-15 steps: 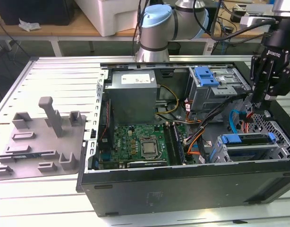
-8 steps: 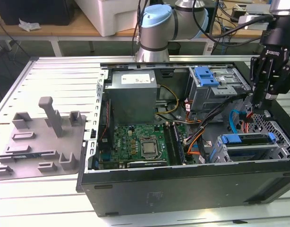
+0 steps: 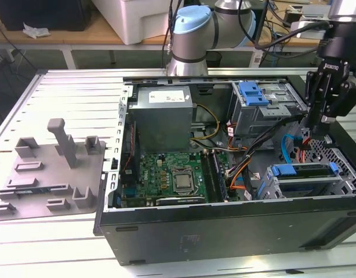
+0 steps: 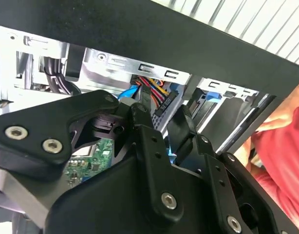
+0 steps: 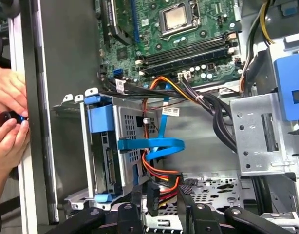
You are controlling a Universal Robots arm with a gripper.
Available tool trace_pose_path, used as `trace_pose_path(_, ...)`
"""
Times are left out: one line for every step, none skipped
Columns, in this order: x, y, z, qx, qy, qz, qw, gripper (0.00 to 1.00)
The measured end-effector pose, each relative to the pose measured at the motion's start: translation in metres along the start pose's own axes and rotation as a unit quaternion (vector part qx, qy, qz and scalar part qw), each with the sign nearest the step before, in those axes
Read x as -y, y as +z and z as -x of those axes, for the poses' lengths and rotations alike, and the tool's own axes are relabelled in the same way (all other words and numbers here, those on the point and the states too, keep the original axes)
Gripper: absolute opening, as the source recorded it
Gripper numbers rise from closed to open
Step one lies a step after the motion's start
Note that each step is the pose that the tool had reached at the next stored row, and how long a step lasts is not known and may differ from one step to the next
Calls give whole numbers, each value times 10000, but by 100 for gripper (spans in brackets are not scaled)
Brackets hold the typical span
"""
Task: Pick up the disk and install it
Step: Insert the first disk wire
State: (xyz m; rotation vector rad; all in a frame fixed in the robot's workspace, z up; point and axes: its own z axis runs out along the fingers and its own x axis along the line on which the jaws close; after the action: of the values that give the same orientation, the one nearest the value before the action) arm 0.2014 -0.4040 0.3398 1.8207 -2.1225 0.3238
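Note:
The disk (image 3: 305, 172) sits edge-on in its blue carrier frame inside the grey drive cage (image 3: 346, 179) at the exterior view's right of the open computer case. In the first wrist view, the disk (image 5: 108, 168) shows its connector edge between blue clips. My gripper (image 3: 313, 132) hangs just behind that cage, over the bundle of cables. Its black fingers (image 5: 136, 201) stand apart in both wrist views and grip nothing. A black cable plug (image 5: 153, 194) with red and orange wires lies in line with the gap of the gripper (image 4: 161, 122).
A blue flat cable (image 5: 154, 145) runs beside the cage. A second cage with a blue latch (image 3: 251, 92) stands at the back, with the motherboard (image 3: 175, 176) and power supply (image 3: 162, 113) nearby. A person's hands (image 5: 8, 122) rest at the case wall. A grey fixture (image 3: 50, 168) lies outside the case.

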Motion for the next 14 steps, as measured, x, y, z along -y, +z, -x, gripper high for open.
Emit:
trace_pose_path(8, 2, 6, 3, 45, 19, 10000, 42)
trace_pose_path(16, 2, 11, 5, 73, 31, 10000, 42)
trace_pose_path(26, 2, 16, 5, 113, 48, 9999, 42)
trace_pose_path(34, 2, 20, 7, 141, 60, 9999, 42)
trace_pose_path(46, 5, 29, 8, 198, 83, 9998, 42)
trace_pose_path(52, 7, 32, 4, 226, 94, 9997, 42)
trace_pose_path(58, 9, 33, -7, 248, 101, 9996, 42)
trace_pose_path(66, 12, 36, -35, 272, 106, 9996, 42)
trace_pose_path(71, 13, 37, -63, 288, 109, 9995, 42)
trace_pose_path(76, 15, 39, -95, 300, 111, 9994, 42)
trace_pose_path(80, 17, 40, -138, 314, 112, 9993, 42)
trace_pose_path(83, 19, 42, -175, 325, 111, 9993, 42)
trace_pose_path(85, 22, 44, -217, 339, 109, 9991, 42)
trace_pose_path(86, 25, 47, -241, 350, 109, 9990, 42)
